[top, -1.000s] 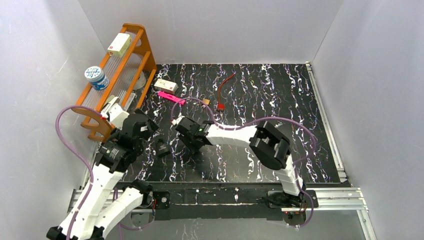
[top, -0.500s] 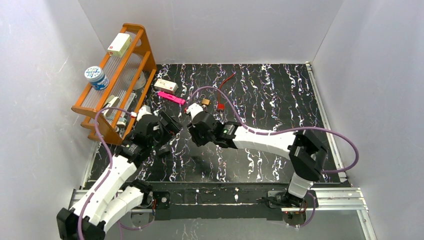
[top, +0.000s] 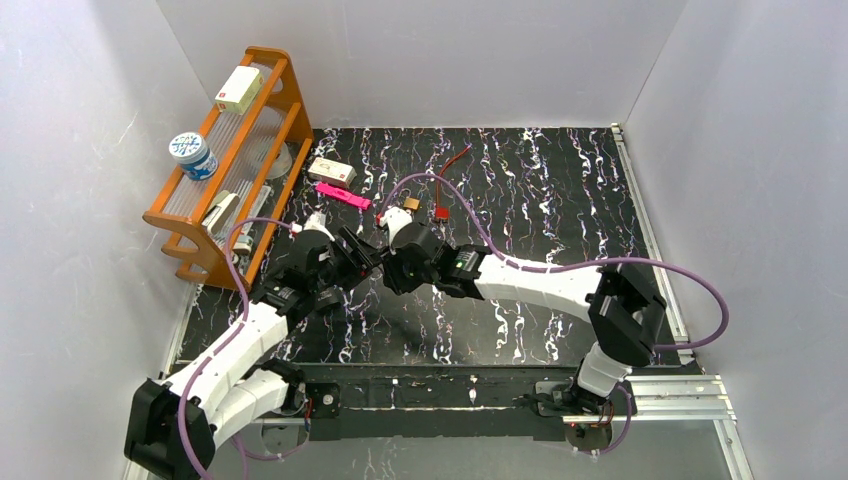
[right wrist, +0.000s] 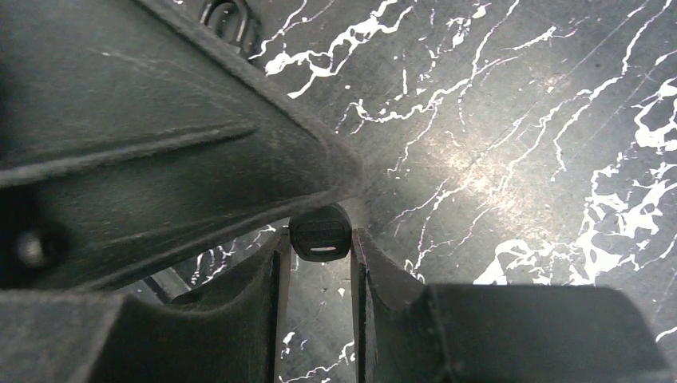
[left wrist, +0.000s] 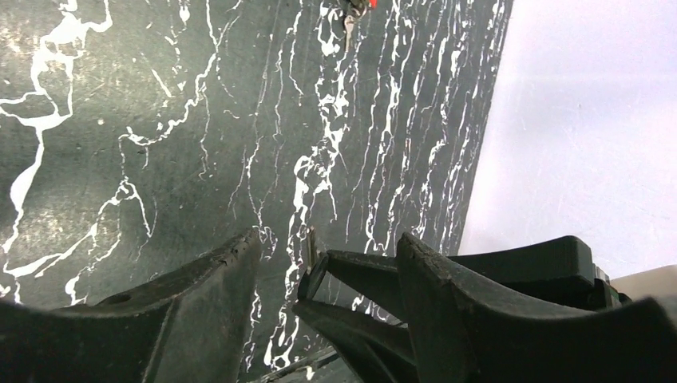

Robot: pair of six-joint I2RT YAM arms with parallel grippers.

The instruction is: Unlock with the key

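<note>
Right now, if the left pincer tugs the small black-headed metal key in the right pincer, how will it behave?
The small black-headed metal key looks stiff: its thin blade stands straight. Pinched at its head by the right pincer, it may pivot or slip. Tiny, so likely light for the open left pincer.

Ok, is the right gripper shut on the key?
Shut: the right gripper has both fingers pressed against the key, one on each side of its black head.

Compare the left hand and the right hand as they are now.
The left hand is open, its fingers spread wide; the right hand is shut on a small black-headed key. The left hand grips nothing, while the right hand's fingertips sit in the gap between the left hand's fingers. Both are dark two-finger hands, meeting tip to tip over the black marbled table.
</note>
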